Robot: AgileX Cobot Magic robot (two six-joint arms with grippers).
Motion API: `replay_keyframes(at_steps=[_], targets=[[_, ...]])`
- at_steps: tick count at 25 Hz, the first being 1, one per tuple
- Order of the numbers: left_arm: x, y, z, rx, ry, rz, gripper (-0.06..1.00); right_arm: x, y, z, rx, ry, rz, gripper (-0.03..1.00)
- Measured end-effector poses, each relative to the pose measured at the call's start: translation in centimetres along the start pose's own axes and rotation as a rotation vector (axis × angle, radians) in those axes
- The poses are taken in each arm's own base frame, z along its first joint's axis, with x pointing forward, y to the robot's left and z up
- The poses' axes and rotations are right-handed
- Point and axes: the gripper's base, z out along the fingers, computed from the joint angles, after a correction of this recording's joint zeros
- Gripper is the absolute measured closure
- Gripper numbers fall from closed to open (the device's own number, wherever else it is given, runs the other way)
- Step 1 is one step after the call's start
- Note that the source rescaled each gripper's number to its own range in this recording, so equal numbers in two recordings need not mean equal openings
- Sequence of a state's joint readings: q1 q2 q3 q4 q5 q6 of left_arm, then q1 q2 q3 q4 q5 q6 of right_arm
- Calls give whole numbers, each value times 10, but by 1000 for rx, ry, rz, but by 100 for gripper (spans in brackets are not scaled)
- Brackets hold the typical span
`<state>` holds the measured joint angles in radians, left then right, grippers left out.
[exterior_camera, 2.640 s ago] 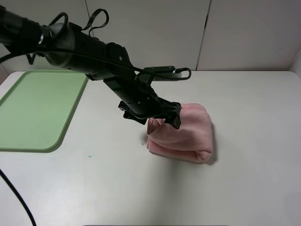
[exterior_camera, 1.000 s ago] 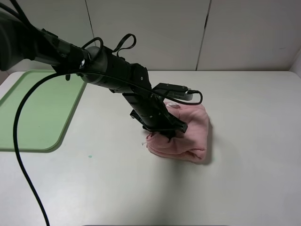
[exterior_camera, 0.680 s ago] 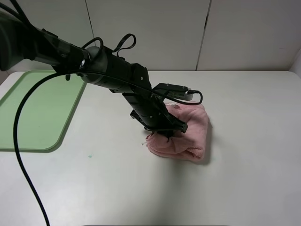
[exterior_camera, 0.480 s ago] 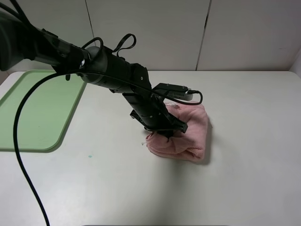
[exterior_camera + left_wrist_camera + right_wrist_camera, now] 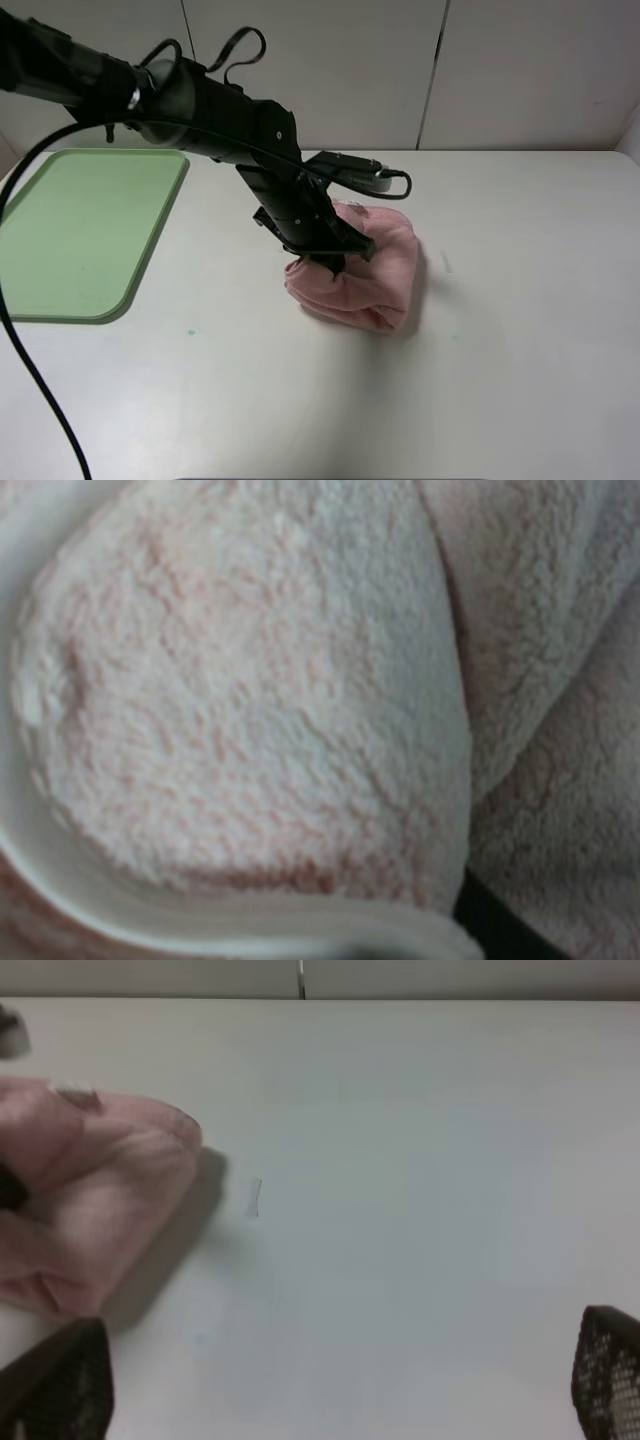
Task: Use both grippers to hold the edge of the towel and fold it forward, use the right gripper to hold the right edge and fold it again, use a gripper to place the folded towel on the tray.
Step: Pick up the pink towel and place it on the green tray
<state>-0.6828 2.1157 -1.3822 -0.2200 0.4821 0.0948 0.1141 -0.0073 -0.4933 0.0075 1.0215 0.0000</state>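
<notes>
I see the left hand (image 5: pixel 335 262) down on the folded fluffy pink terry towel (image 5: pixel 375 270), near the middle of the flat white tabletop (image 5: pixel 520 300). The bundle spreads right of the hand and toward the near edge; the wrist view shows only its pile pressed close. The flat light-green plastic tray (image 5: pixel 80 230) lies well to the hand's left, apart from the towel, at the tabletop's left edge. From the right hand (image 5: pixel 330 1380), its two fingers (image 5: pixel 60 1380) spread wide, the towel (image 5: pixel 90 1200) sits ahead and off to one side, bare tabletop (image 5: pixel 420 1160) between.
</notes>
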Motion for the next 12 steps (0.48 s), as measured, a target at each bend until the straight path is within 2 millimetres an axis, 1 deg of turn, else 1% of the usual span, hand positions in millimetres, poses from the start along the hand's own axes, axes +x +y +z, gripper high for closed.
replay_keyframes(at_steps=[6,12], targets=[[-4,30,-34,-59,-5,-7,71,0,0,0,0,0,0,-3],[1,71,-59,-121,14,-60,71,0,0,0,0,0,0,-3]])
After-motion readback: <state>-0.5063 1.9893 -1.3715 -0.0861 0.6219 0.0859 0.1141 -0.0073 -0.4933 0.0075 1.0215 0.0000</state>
